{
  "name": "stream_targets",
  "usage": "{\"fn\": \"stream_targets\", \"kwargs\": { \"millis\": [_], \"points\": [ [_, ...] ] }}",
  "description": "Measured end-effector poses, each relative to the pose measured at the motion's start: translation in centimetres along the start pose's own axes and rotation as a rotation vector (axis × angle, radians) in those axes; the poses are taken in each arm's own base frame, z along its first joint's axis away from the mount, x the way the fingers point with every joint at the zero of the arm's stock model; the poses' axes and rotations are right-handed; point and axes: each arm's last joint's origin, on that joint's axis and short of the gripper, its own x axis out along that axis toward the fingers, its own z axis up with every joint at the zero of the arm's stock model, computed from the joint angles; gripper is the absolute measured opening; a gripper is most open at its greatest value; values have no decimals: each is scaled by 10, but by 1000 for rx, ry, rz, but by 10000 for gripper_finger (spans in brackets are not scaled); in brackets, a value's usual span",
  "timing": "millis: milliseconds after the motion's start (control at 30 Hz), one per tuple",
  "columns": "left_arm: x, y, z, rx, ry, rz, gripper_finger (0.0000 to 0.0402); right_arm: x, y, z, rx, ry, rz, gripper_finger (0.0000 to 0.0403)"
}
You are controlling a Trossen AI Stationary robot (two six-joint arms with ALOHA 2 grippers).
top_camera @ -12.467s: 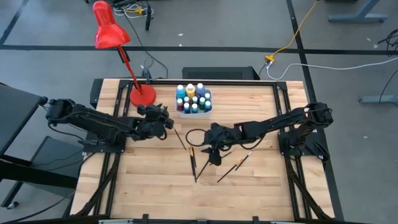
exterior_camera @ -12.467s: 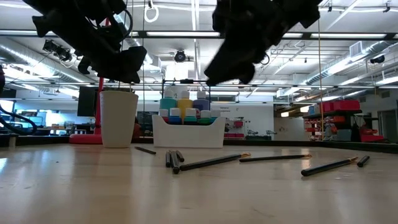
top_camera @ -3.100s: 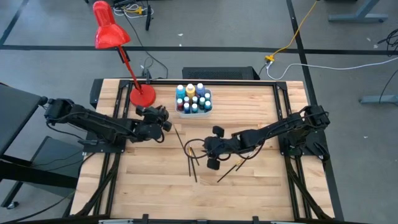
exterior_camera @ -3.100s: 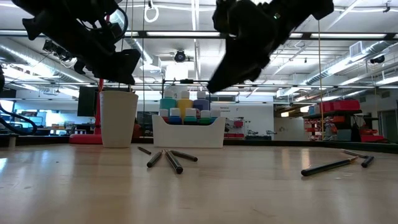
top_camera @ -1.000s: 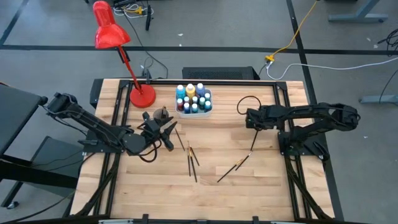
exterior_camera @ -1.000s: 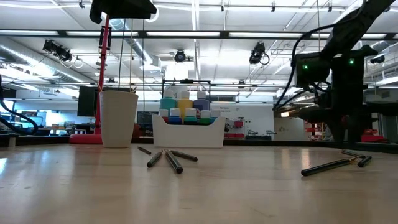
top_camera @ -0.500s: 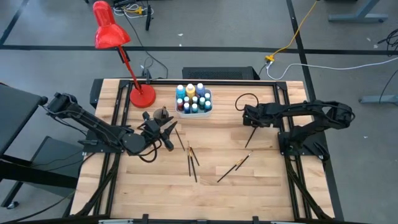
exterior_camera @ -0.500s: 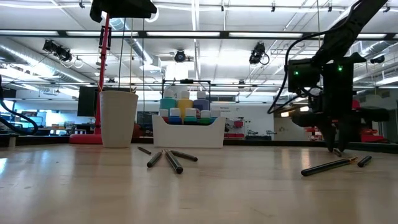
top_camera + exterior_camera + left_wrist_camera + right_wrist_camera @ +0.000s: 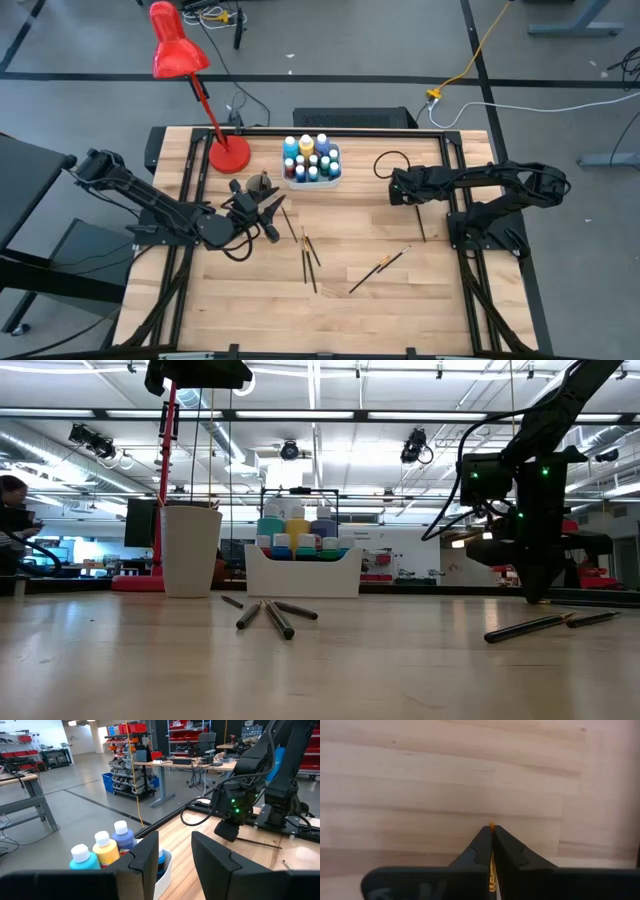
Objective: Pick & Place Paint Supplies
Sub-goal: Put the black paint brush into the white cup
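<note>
Small paint bottles (image 9: 312, 160) stand in a white tray at the far middle, also seen in the low view (image 9: 300, 550) and the left wrist view (image 9: 102, 847). Four paintbrushes (image 9: 310, 255) lie mid-table and two more (image 9: 378, 268) to their right. My right gripper (image 9: 405, 197) stands fingers down at the table top (image 9: 541, 596), shut on another paintbrush (image 9: 420, 224). My left gripper (image 9: 270, 208) hangs open above a white cup (image 9: 190, 550), its fingers apart (image 9: 175, 857) with nothing between them. My right gripper pinches a thin yellowish stretch of the paintbrush (image 9: 491, 826) between its two fingertips, coming from above and pointing down. The dark handle (image 9: 421, 228) runs out from under the fingers toward the table's near edge, low over the wood. Whether it rests there I cannot tell.
A red desk lamp (image 9: 180, 55) stands on its round base (image 9: 228, 153) at the far left, beside the cup. Bare wood lies across the near half of the table (image 9: 300, 320). A person (image 9: 15, 500) shows far off in the room.
My right gripper has come down to the table top and shifted well toward the table's right. The paintbrush under it has swung about: its near end now points more toward the table's right edge.
</note>
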Motion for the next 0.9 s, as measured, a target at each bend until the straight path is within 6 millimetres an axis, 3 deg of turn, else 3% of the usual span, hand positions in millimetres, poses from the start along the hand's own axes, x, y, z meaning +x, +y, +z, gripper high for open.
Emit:
{"fn": "stream_targets", "kwargs": {
  "millis": [233,400,667,767,900],
  "points": [
    [0,0,0,-1,0,0,126,-8,8,-2,-145,-40,56,6],
    [0,0,0,0,0,0,126,-29,30,4,-208,-155,306,3],
    [0,-2,-1,0,12,-85,126,-91,80,11,-385,-498,1078,3],
    [2,-3,-1,-11,20,-136,126,-122,89,3,-464,-639,1366,2],
    [7,-3,-1,-55,38,-214,126,-153,92,-14,-504,-828,1582,2]
  ]
}}
